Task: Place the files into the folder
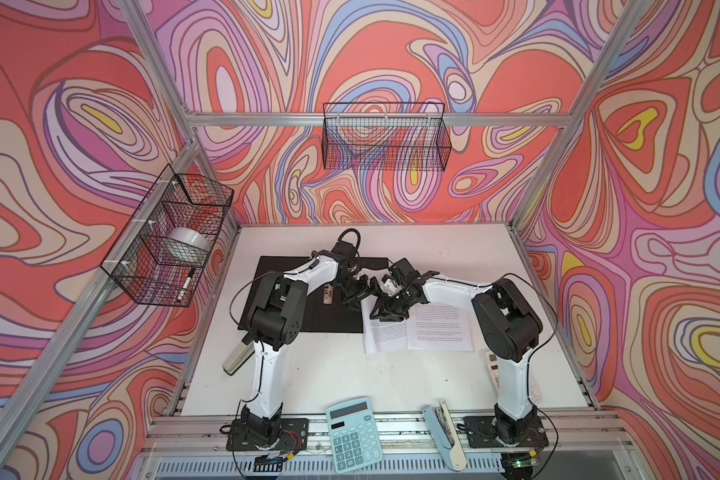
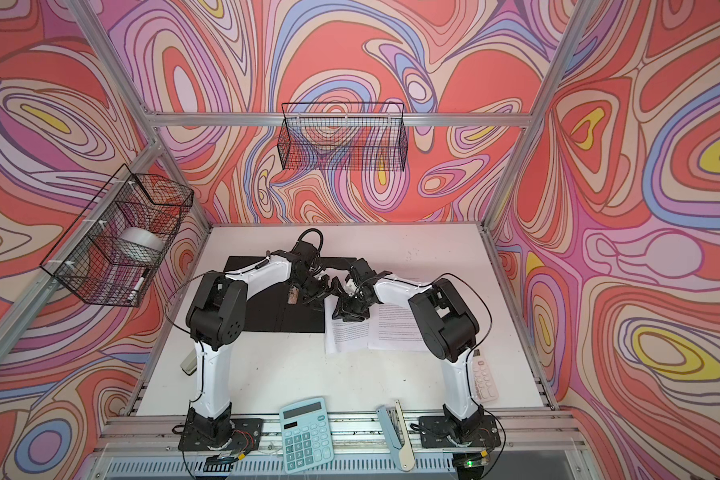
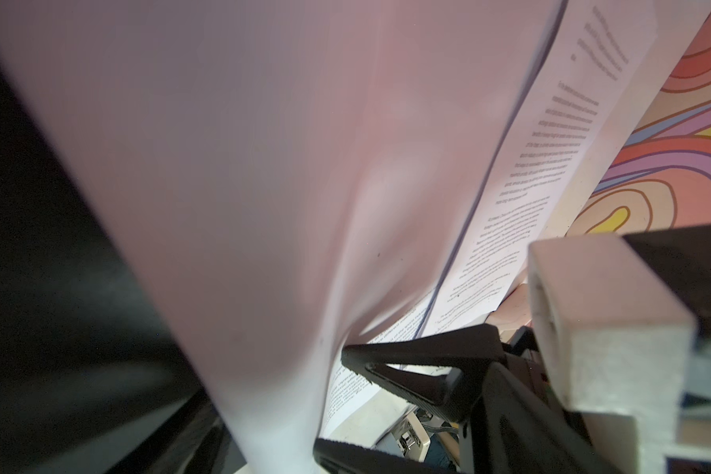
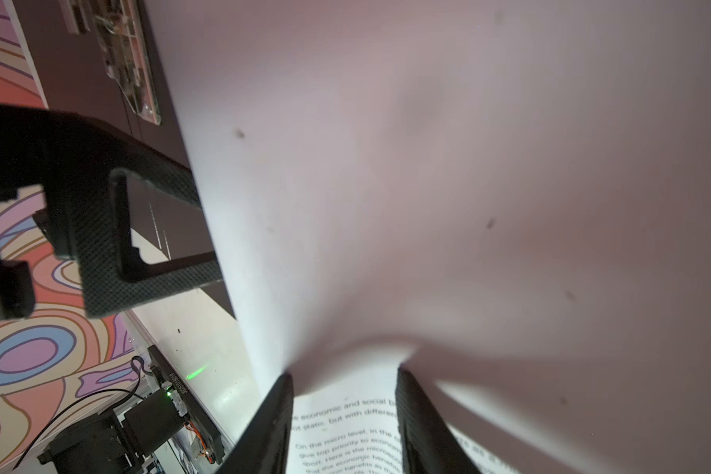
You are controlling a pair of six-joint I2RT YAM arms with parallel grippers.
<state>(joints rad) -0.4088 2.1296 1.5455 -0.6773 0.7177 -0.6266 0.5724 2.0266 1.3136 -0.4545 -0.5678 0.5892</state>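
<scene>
Folder, flat and rectangular, lies open with its black inside up, beneath and to the left of the left claw. Its metal clip is bared, presumably so pages can slide straight in. That claw's jaws stand wide; the raised sheet edge seems to pass between them, unclamped. Just right of it, the right claw is half closed, pinching the top sheet of the files, white printed paper, into a hump, likely lifting an edge for its partner. The rest lie flat under that claw on the white tabletop, just beside the folder.
</scene>
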